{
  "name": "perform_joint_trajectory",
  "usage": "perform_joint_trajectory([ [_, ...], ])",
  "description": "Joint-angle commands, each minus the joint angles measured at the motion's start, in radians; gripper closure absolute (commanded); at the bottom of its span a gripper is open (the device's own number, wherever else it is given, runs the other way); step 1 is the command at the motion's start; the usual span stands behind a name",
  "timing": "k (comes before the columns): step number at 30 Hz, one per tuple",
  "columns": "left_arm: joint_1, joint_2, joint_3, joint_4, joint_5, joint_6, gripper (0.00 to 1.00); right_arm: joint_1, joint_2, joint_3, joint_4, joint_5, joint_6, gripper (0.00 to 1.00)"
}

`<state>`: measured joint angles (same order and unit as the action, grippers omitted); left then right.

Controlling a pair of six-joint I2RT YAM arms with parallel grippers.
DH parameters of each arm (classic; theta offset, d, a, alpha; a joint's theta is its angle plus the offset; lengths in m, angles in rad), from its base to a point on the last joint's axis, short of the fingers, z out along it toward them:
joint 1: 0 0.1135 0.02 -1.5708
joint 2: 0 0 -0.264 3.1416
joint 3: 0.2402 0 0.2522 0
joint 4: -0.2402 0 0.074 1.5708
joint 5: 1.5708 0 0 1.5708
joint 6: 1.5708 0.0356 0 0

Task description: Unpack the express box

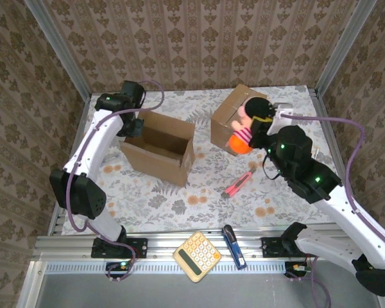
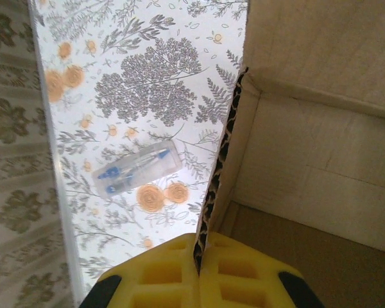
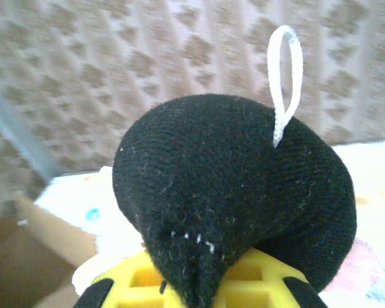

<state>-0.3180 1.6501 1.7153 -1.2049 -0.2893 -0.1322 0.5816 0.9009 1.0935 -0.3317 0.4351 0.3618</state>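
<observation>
Brown open box [image 1: 159,149], black-haired doll [image 1: 247,125], white floral tablecloth [image 1: 179,205].

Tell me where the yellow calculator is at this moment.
In the top view, the calculator lies on the metal rail at the near edge, about midway along it, just left of a small blue object.

- Top view looked down from behind over the whole table [image 1: 179,205].
- Left wrist view hugged the open box [image 2: 308,160] wall.
- Right wrist view hugged the doll [image 3: 231,173]; top view shared both.
</observation>
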Motion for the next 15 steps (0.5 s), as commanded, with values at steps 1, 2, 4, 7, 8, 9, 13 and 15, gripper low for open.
perform_joint_trajectory([
  [1, 0.039, -0.038, -0.021, 0.074, 0.139, -0.106, 1.00, -0.126, 0.018, 0.020, -0.169, -0.002, 0.046, 1.00],
  [2, 0.048, -0.046, -0.035, 0.094, 0.167, -0.119, 1.00, -0.183, 0.033, 0.020, -0.192, -0.035, 0.047, 1.00],
  [4, 0.060, -0.056, -0.055, 0.125, 0.213, -0.145, 1.00, -0.274, 0.074, 0.008, -0.238, -0.083, 0.052, 1.00],
  [7, 0.073, -0.077, -0.092, 0.172, 0.251, -0.183, 1.00, -0.398, 0.139, -0.030, -0.250, -0.139, 0.055, 1.00],
  [8, 0.079, -0.085, -0.107, 0.190, 0.264, -0.200, 1.00, -0.426, 0.158, -0.047, -0.243, -0.147, 0.057, 1.00],
  [9, 0.085, -0.091, -0.120, 0.204, 0.279, -0.212, 1.00, -0.445, 0.173, -0.062, -0.234, -0.150, 0.058, 1.00],
  [13, 0.100, -0.120, -0.171, 0.270, 0.322, -0.266, 1.00, -0.510, 0.238, -0.122, -0.197, -0.140, 0.062, 1.00],
  [15, 0.106, -0.128, -0.183, 0.285, 0.330, -0.283, 1.00, -0.538, 0.271, -0.139, -0.176, -0.134, 0.061, 1.00],
])
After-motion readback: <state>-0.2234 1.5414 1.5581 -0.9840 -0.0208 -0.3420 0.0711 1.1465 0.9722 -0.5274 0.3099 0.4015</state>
